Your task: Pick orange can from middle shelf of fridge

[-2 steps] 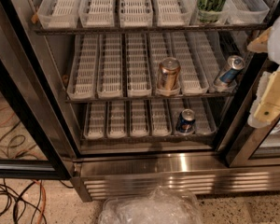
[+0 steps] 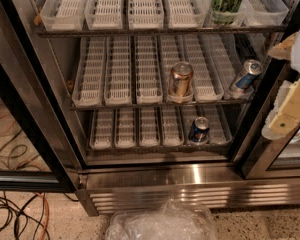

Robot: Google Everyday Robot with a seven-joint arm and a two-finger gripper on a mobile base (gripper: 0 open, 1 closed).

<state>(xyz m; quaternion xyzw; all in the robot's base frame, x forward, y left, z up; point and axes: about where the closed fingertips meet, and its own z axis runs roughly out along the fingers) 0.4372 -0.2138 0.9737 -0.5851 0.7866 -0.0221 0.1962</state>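
Observation:
The orange can (image 2: 180, 79) stands upright at the front of a white lane tray on the middle shelf (image 2: 121, 76) of the open fridge (image 2: 190, 176). It is copper-coloured with a silver top. My gripper (image 2: 291, 106) shows as pale cream parts at the right edge of the view. It is in front of the fridge's right door frame, well to the right of the orange can and apart from it.
A slim blue-and-silver can (image 2: 245, 75) leans at the right end of the middle shelf. A blue can (image 2: 199, 130) stands on the bottom shelf and a green-and-black can (image 2: 227, 1) on the top shelf. A plastic bag (image 2: 162, 224) and cables (image 2: 15, 216) lie on the floor.

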